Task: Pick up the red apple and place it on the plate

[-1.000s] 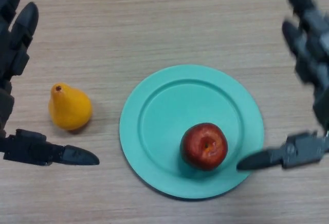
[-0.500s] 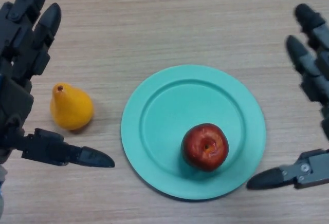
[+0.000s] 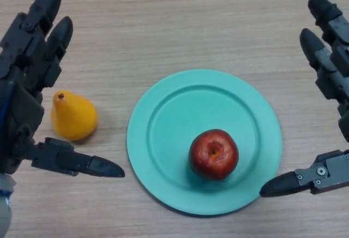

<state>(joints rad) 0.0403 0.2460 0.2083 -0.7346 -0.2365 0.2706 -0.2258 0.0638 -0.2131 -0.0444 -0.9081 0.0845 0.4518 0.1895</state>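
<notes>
The red apple sits upright on the teal plate, toward its front right part. My right hand is open at the right edge of the view, apart from the plate, with its thumb tip near the plate's front right rim. My left hand is open at the left edge, its fingers straight and its thumb pointing toward the plate. Neither hand holds anything.
A yellow pear lies on the wooden table just left of the plate, between my left hand's fingers and thumb.
My right hand has barely moved. My left hand has moved inward and forward, closer round the pear. The apple has stayed on the plate.
</notes>
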